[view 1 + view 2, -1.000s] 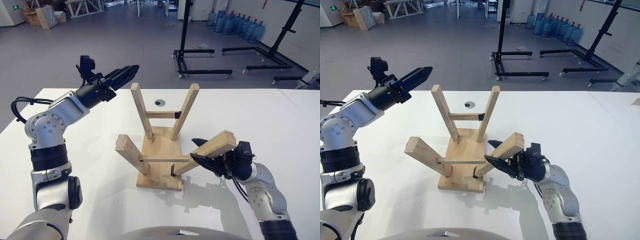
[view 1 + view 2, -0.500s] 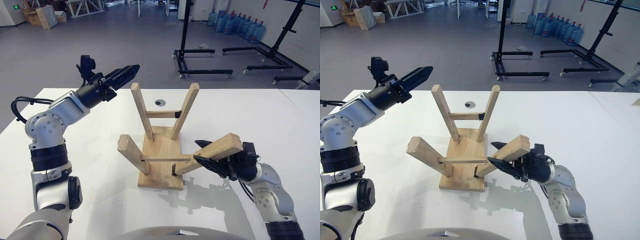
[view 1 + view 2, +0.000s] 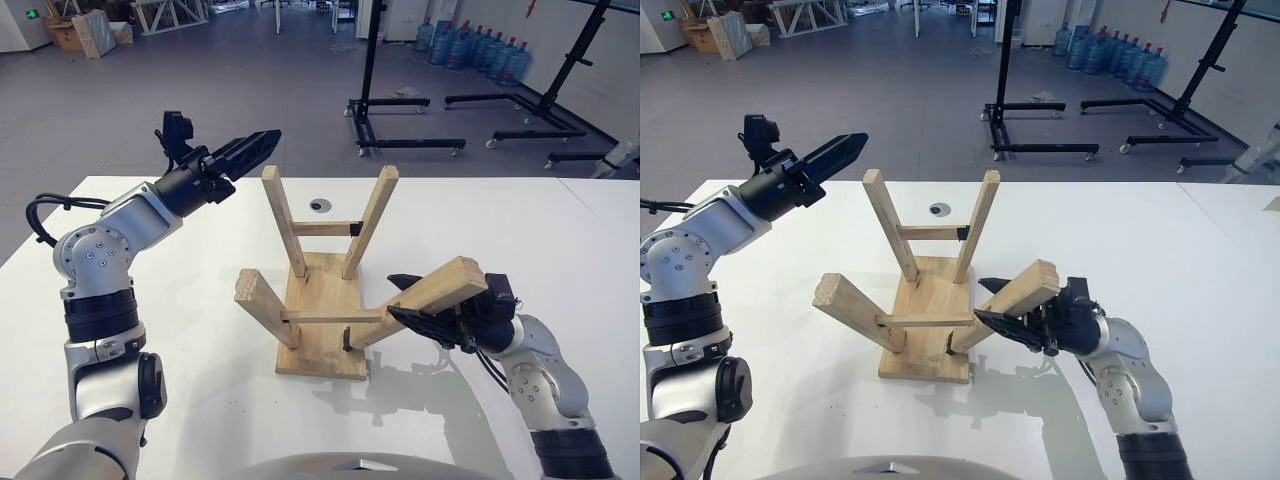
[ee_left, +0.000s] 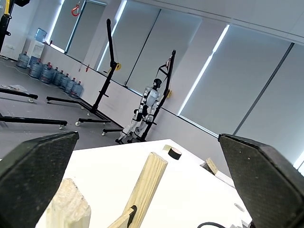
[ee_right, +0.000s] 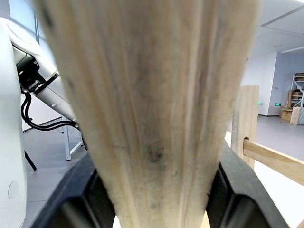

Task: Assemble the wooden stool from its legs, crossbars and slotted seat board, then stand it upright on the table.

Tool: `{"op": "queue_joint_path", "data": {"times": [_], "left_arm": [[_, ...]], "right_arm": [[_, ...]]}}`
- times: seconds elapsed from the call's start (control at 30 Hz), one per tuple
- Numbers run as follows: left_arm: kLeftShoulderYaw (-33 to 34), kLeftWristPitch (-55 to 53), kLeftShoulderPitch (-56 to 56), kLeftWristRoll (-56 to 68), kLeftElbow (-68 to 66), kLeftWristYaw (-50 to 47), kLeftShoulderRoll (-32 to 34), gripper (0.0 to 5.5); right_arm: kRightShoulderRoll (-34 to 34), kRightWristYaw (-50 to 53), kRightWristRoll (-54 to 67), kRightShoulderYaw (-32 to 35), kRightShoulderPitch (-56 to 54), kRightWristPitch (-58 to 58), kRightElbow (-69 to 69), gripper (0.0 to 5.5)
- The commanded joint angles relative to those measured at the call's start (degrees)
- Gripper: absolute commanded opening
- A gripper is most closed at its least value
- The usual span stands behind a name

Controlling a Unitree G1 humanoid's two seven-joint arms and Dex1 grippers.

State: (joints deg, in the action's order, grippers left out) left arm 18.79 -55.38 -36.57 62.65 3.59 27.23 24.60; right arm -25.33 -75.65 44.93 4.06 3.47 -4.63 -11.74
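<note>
On the white counter [image 3: 560,230] the seat board [image 3: 322,350] lies flat, legs up: the far pair [image 3: 283,220] upright, the near pair splayed. The right fingers [image 3: 407,317] are clamped on the near right leg [image 3: 445,285]. The left fingers [image 3: 250,150] hang spread apart, raised beside the far pair.

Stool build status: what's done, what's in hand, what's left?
Done: the far leg pair with its crossbar stands in the upturned seat board. In hand: the right gripper clamps the near right leg, joined by a second crossbar to the near left leg; that pair leans, apparently not seated. The left gripper hovers open. Left: seat that pair, then stand it all upright.
</note>
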Motion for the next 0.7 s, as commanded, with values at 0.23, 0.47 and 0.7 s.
{"op": "queue_joint_path", "data": {"times": [0.23, 0.47, 0.7], "left_arm": [[-0.51, -0.46, 0.81, 0.04, 0.05, 0.45, -0.06, 5.40], [-0.57, -0.54, 1.29, 0.22, 0.51, 0.41, -0.11, 5.40], [-0.50, -0.55, 1.58, 0.52, 1.37, -0.12, -0.60, 5.40]], "right_arm": [[0.67, -0.02, -1.14, 0.75, -1.79, 1.62, 1.68, 2.06], [0.20, -1.10, -1.25, 0.41, -0.50, 1.21, 1.56, 2.06], [-0.85, -2.18, -1.46, 0.84, -1.85, 0.68, 2.39, 2.06]]}}
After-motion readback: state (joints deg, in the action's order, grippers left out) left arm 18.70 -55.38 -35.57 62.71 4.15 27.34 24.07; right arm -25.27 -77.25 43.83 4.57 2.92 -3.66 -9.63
